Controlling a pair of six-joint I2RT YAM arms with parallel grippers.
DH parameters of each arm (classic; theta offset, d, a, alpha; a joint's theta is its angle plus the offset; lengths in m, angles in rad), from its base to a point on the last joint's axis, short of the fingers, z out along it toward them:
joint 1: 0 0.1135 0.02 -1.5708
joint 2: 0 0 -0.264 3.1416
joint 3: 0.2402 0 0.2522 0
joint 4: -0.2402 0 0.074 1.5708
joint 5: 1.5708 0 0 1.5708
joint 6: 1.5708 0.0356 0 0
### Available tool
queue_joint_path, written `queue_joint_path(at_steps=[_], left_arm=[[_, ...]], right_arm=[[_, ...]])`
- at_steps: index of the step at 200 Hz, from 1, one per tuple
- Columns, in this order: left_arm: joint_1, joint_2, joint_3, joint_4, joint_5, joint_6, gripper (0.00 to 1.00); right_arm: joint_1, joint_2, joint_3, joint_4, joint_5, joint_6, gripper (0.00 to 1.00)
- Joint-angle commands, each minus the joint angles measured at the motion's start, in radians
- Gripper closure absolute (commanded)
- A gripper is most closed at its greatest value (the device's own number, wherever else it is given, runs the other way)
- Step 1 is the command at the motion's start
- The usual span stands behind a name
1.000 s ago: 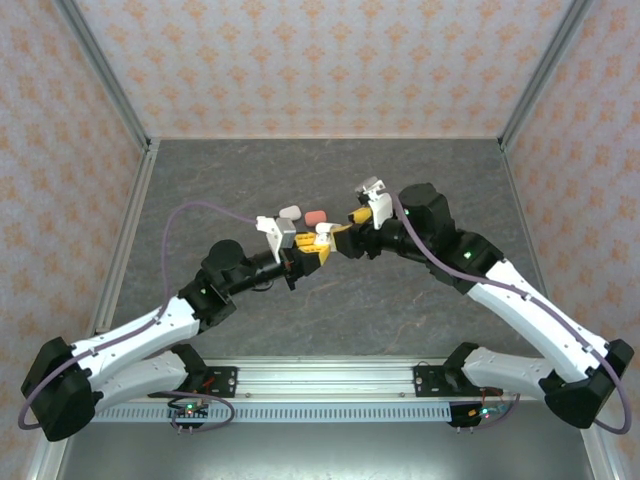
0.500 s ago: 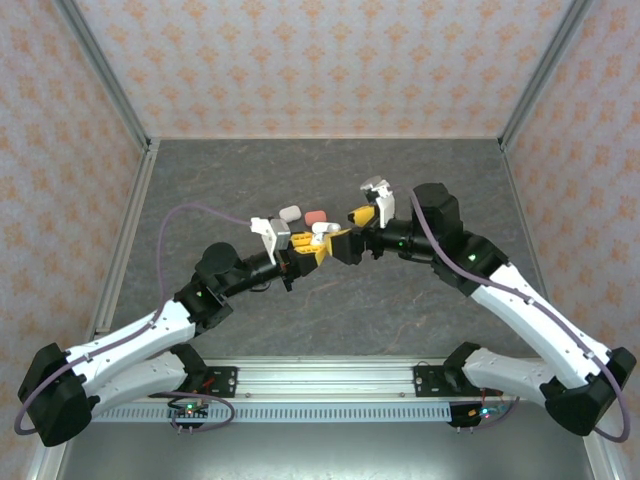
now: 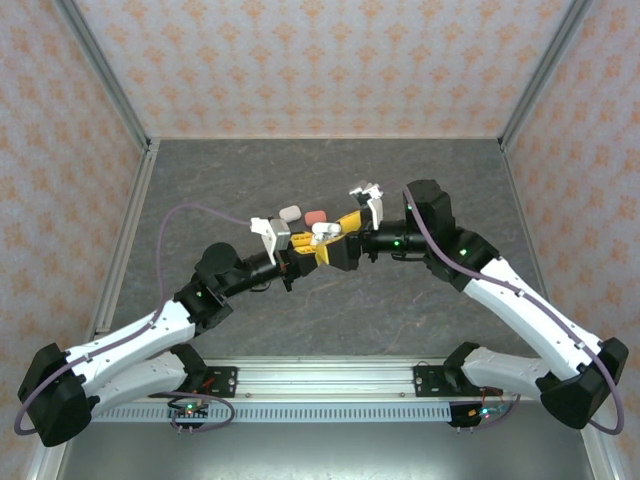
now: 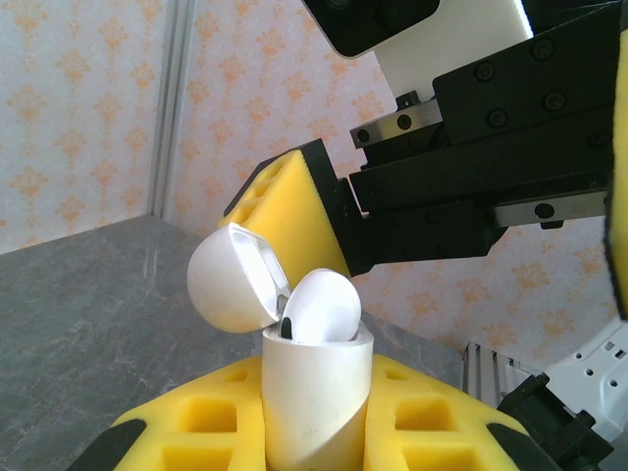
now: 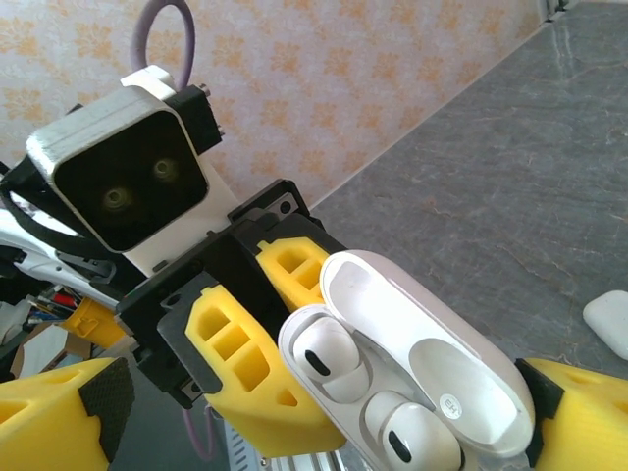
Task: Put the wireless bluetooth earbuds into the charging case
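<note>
Two white earbuds point(image 5: 329, 358) are sitting side by side in the wells of the charging case point(image 4: 314, 402), whose lid point(image 4: 231, 280) is standing hinged open (leaning toward 10 o'clock in the left wrist view). The case is being held up off the table point(image 3: 420, 180), near the table's middle in the top view. The left claw point(image 3: 314, 252) is pointing in from 8 o'clock and is clamping the case's body between its yellow fingers point(image 4: 432, 417), closed tight on it. The right claw point(image 3: 342, 238) is pointing in from 3 o'clock with its jaws standing wide apart and gripping nothing. Its spread fingers point(image 5: 59, 412) are flanking the case: one is sitting well clear of it, the other just beside the open lid, and whether that one is touching cannot be told. On the table at 11 o'clock from the held case, a pale case point(image 3: 290, 213) and a pink case point(image 3: 315, 216) are lying just beside each other.
</note>
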Motion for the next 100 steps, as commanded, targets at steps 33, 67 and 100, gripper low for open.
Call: queue_joint_path(at_steps=[33, 67, 100], left_arm=[[-0.006, 0.012, 0.020, 0.000, -0.026, 0.017, 1.00], [-0.006, 0.015, 0.019, 0.000, -0.025, 0.018, 1.00], [-0.006, 0.007, 0.026, -0.056, -0.051, 0.017, 1.00]], right_arm=[[0.001, -0.083, -0.025, 0.014, -0.033, -0.021, 0.01], [0.001, -0.079, -0.034, -0.021, 0.049, -0.028, 0.01], [-0.001, -0.095, -0.004, -0.108, 0.300, -0.061, 0.01]])
